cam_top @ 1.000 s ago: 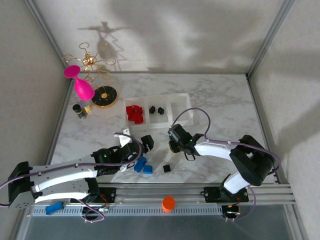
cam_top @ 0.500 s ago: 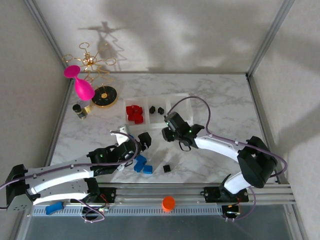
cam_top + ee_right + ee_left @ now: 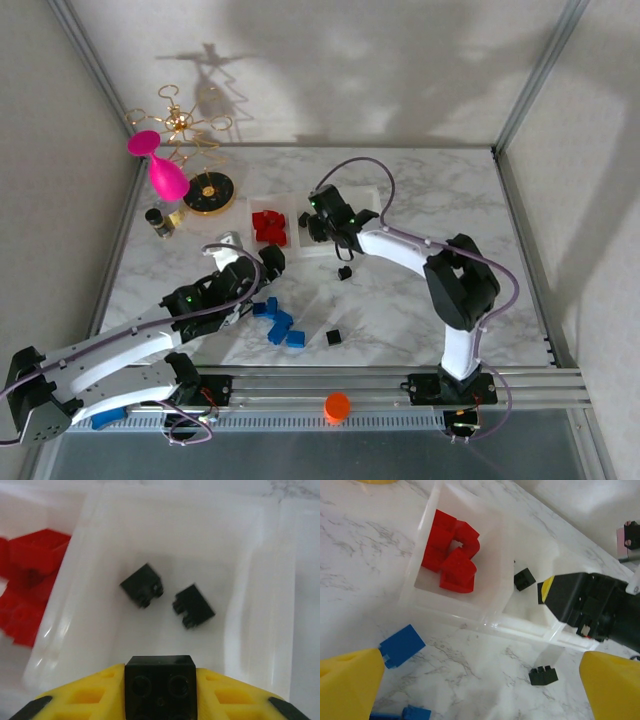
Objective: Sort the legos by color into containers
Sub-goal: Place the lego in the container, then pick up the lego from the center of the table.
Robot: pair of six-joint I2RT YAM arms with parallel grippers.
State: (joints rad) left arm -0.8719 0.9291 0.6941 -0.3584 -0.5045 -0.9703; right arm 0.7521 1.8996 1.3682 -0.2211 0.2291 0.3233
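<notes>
The containers (image 3: 350, 205) stand in a row at mid-table. Red legos (image 3: 268, 227) (image 3: 451, 550) fill the left bin. My right gripper (image 3: 322, 218) (image 3: 160, 692) hangs over the middle bin, shut on a black lego (image 3: 160, 682). Below it two black legos (image 3: 142, 585) (image 3: 193, 606) lie on the bin floor. My left gripper (image 3: 262, 262) (image 3: 480, 690) is open above the table in front of the bins, nothing between its yellow fingers (image 3: 347, 685). Blue legos (image 3: 280, 325) (image 3: 401, 645) and black ones (image 3: 345, 271) (image 3: 543, 675) (image 3: 335, 338) lie loose on the marble.
A black-and-gold stand base (image 3: 210, 192) with a pink glass (image 3: 165, 175) is at the back left, beside a small jar (image 3: 160, 222). An orange cap (image 3: 337, 405) sits on the front rail. The right bin (image 3: 362, 212) holds nothing that I can see.
My right gripper carried the black lego from the table's middle back to above the middle bin, uncovering a black lego on the table. My left gripper shifted left and slightly back, still open.
</notes>
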